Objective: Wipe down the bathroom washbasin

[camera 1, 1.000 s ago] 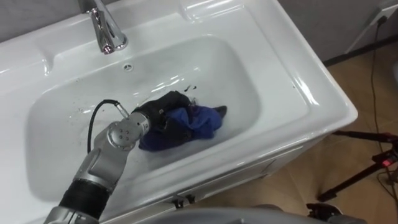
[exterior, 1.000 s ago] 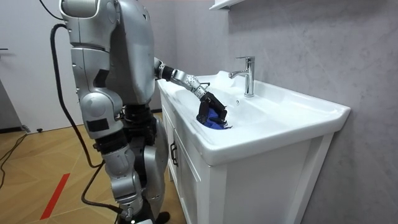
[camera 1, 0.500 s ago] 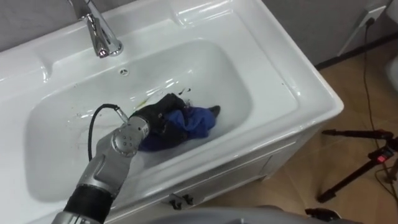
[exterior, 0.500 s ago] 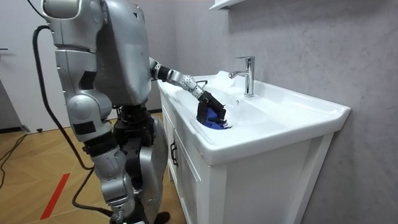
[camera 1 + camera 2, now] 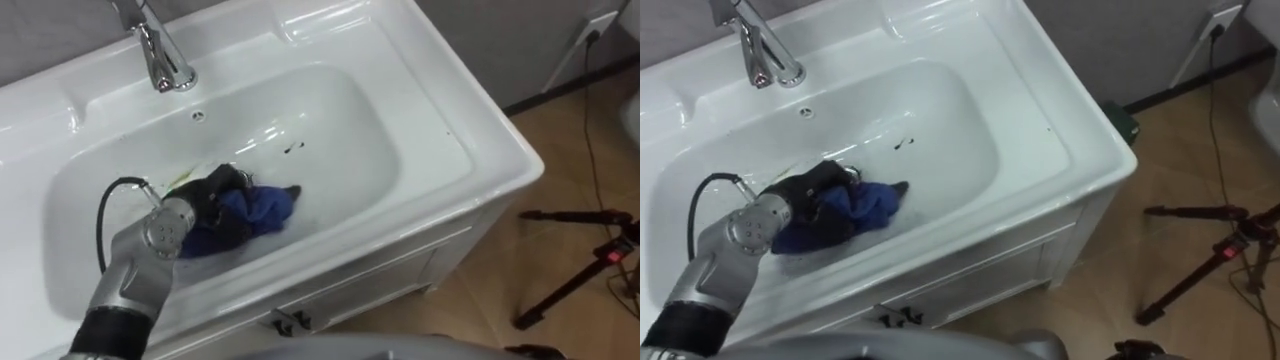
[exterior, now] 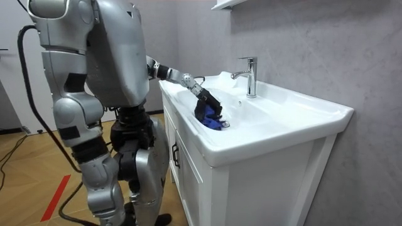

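Dragging the blue cloth (image 5: 258, 208) left across the basin (image 5: 340, 110), your left robot hand (image 5: 212, 192) stayed clenched on it, missing the dark specks (image 5: 294, 148).

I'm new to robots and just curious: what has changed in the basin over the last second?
The left robot hand has slid the cloth across the floor of the basin toward the robot's left, away from the dark marks. It still grips the cloth. The robot's body has shifted toward the room view's left. The tap and the marks stayed put.
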